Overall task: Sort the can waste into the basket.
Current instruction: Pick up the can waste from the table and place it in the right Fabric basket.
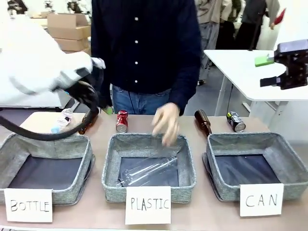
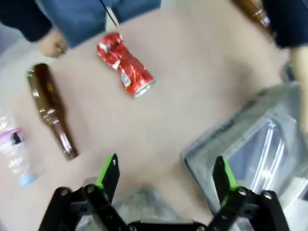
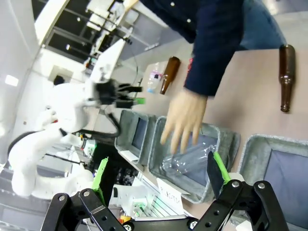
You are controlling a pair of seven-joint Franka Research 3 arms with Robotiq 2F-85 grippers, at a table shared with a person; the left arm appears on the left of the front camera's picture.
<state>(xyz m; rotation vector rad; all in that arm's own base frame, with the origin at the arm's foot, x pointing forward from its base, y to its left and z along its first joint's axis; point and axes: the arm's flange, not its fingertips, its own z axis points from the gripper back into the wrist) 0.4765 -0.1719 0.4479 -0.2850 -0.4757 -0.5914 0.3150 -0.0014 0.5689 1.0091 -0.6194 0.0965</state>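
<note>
While the left gripper [image 2: 167, 163] and right gripper [image 3: 159, 163] are hanging open and empty, the red can [image 2: 126, 64] is lying on the far side of the PLASTIC basket [image 1: 108, 161] and the black can [image 1: 236, 121] on the far side of the CAN basket [image 1: 288, 159]; the person's blurred hand [image 1: 166, 122], probably moving, is risking a collision.

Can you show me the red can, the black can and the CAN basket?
red can [image 1: 121, 121]: front view, middle of its body.
black can [image 1: 236, 121]: front view, middle of its side.
CAN basket [image 1: 250, 138]: front view, far rim.
</note>
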